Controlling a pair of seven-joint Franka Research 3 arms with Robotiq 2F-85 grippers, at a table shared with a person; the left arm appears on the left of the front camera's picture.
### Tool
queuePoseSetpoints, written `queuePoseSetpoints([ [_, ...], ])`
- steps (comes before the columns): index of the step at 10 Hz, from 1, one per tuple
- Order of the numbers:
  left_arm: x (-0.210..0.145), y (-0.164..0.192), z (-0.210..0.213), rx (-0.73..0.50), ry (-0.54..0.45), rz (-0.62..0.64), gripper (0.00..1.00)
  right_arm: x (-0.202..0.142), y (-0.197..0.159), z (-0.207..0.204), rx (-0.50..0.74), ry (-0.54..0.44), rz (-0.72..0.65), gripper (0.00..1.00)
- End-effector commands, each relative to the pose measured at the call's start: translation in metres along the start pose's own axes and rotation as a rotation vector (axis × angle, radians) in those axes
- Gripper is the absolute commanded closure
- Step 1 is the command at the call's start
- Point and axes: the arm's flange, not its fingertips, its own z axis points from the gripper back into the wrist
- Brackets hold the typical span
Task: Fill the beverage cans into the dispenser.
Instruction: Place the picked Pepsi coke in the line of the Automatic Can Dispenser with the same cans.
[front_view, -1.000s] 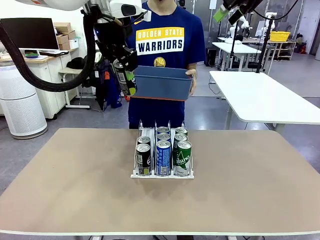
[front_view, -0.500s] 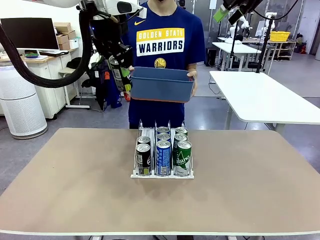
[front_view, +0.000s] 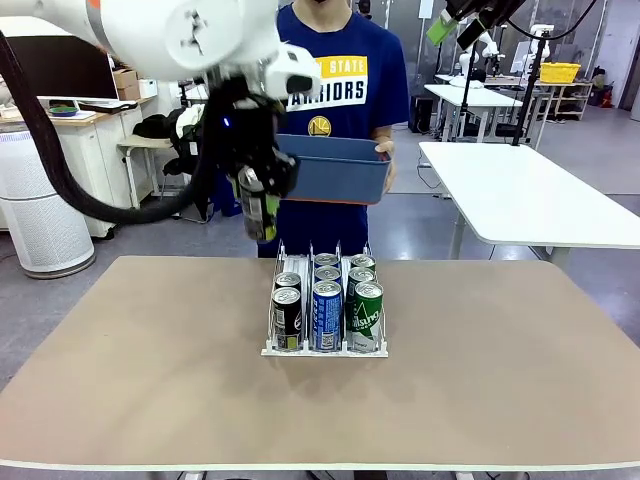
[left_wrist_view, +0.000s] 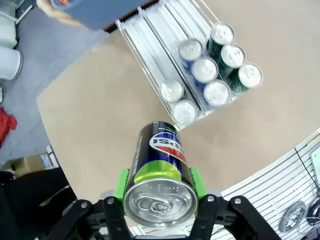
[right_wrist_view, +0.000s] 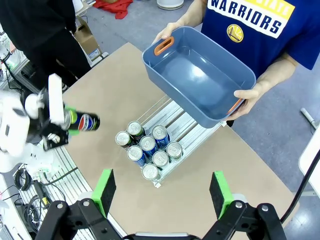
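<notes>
The left gripper (front_view: 258, 205) hangs above the tabletop's (front_view: 150, 360) far edge, left of the dispenser (front_view: 325, 348), its jaws clamped on a black can (front_view: 256, 200). The front view gives little of that can's print. The left wrist view looks down its length at the silver top (left_wrist_view: 159, 198), a red-white-blue logo and a green band, with a green pad (left_wrist_view: 120, 184) pressed to each side.

The dispenser stands at the middle of the tabletop. From the front its three lanes hold black, blue and green cans; the left wrist view counts two, three and three silver tops.

The right gripper (right_wrist_view: 162, 192) is raised high, jaws wide apart and empty. Its wrist view shows the blue tub (right_wrist_view: 199, 75) hollow inside, held by a person's hands (right_wrist_view: 248, 97) beyond the far edge.
</notes>
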Motion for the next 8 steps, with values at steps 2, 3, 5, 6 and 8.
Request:
queuePoseSetpoints([
  [2, -0.038, -0.048, -0.012, 0.030, -0.008, 0.047, 0.42, 0.000, 0.001, 0.000, 0.000, 0.003, -0.004, 0.00],
  [3, -0.048, -0.067, -0.022, 0.052, 0.007, 0.065, 0.42, 0.000, 0.001, 0.000, 0.000, 0.003, -0.004, 0.00],
  [5, -0.061, -0.088, -0.058, 0.005, -0.006, 0.110, 0.42, 0.000, 0.001, 0.000, 0.000, 0.003, -0.004, 0.00],
  [6, -0.067, -0.091, -0.073, -0.058, -0.026, 0.163, 0.42, 0.000, 0.001, 0.000, 0.000, 0.003, -0.004, 0.00],
  [8, -0.076, -0.080, -0.107, -0.076, -0.045, 0.244, 0.42, 0.000, 0.001, 0.000, 0.000, 0.003, -0.004, 0.00],
])
